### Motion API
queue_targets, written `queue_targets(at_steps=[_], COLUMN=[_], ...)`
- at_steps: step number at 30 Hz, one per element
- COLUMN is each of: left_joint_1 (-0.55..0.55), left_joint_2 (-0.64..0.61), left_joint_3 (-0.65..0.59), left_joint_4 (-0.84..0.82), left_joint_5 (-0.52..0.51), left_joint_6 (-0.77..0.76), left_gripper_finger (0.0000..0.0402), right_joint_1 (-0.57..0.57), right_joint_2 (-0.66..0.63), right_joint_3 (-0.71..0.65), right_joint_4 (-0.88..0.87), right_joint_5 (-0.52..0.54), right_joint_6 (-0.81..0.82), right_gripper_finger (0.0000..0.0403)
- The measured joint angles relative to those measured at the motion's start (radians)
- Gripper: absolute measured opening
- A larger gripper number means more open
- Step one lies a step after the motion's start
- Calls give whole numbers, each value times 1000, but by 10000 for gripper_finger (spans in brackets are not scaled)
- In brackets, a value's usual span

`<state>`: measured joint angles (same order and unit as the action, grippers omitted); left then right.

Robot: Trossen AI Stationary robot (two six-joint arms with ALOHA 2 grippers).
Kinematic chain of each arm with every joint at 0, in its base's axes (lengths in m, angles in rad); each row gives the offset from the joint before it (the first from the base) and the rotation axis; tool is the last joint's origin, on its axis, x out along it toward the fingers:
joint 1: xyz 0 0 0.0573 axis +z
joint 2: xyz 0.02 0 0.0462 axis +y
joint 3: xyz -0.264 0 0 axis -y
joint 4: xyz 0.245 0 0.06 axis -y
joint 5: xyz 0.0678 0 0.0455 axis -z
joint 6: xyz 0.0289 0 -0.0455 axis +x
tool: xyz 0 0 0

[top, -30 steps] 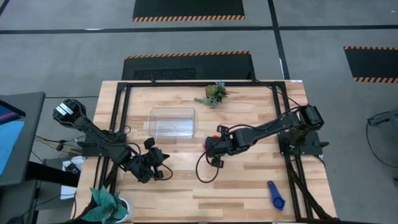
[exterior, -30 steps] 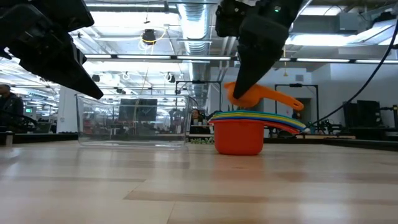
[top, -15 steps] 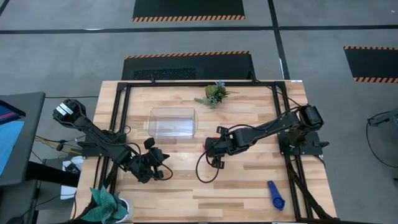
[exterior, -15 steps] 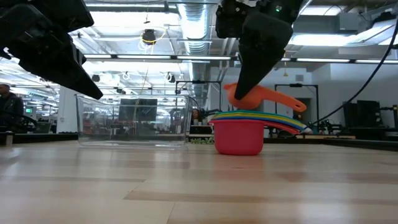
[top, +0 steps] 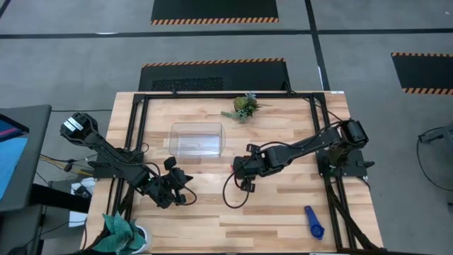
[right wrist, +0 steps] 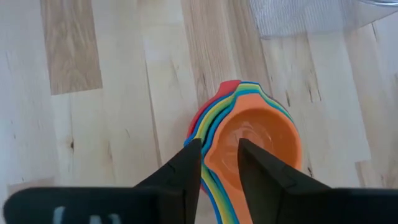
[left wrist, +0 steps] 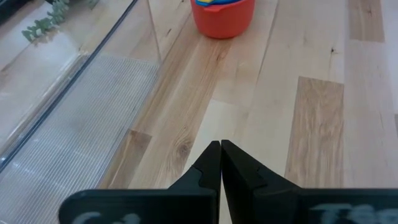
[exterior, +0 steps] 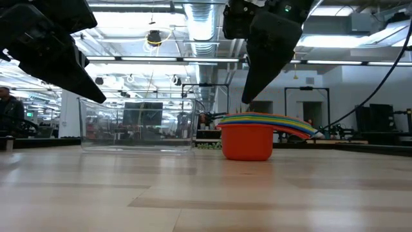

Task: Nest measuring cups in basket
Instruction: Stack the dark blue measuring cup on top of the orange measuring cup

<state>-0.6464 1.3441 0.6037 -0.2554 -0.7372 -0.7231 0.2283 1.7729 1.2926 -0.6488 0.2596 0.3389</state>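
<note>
A nested stack of measuring cups (exterior: 247, 136) stands on its red bowl at the table's middle, with the coloured handles (exterior: 293, 124) fanning to one side. The orange cup (right wrist: 256, 138) sits on top of it. My right gripper (right wrist: 219, 144) hangs open just above the stack (exterior: 248, 98), its fingers on either side of the orange cup's rim and apart from it. A blue cup (top: 313, 222) lies alone near the right front. The clear basket (top: 197, 138) stands to the left of the stack. Toward the front left, my left gripper (left wrist: 221, 155) is shut on nothing.
A green plant sprig (top: 244, 106) lies at the far edge, and a teal potted plant stands at the front-left corner. Black frame rails (top: 141, 134) run along the table's sides. Bare wood lies between the basket and the near edge.
My right gripper has let go of the orange cup. A second ago the cup was held tilted above the stack. It has dropped and now sits level, nested on top. The gripper itself has stayed in place.
</note>
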Motion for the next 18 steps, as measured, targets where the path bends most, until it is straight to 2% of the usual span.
queue_targets(at_steps=[2,5,7,9,12,16,18], left_joint_1=[0,0,0,0,0,-1,-4], left_joint_2=[0,0,0,0,0,0,0], left_joint_3=[0,0,0,0,0,0,0], left_joint_4=[0,0,0,-1,-1,-2,-1], left_joint_5=[0,0,9,23,26,26,26], left_joint_6=[0,0,0,-4,-21,-47,-66], left_gripper_finger=[0,0,0,0,0,0,0], right_joint_1=[1,10,28,61,155,318,391], right_joint_2=[-5,-33,-56,-70,-78,-80,-80], right_joint_3=[0,37,66,77,76,75,75], right_joint_4=[-11,-123,-224,-338,-511,-762,-803], right_joint_5=[-1,-26,-67,-160,-259,-259,-250], right_joint_6=[-8,-15,56,167,277,410,510], right_gripper_finger=[131,132,130,127,123,121,121])
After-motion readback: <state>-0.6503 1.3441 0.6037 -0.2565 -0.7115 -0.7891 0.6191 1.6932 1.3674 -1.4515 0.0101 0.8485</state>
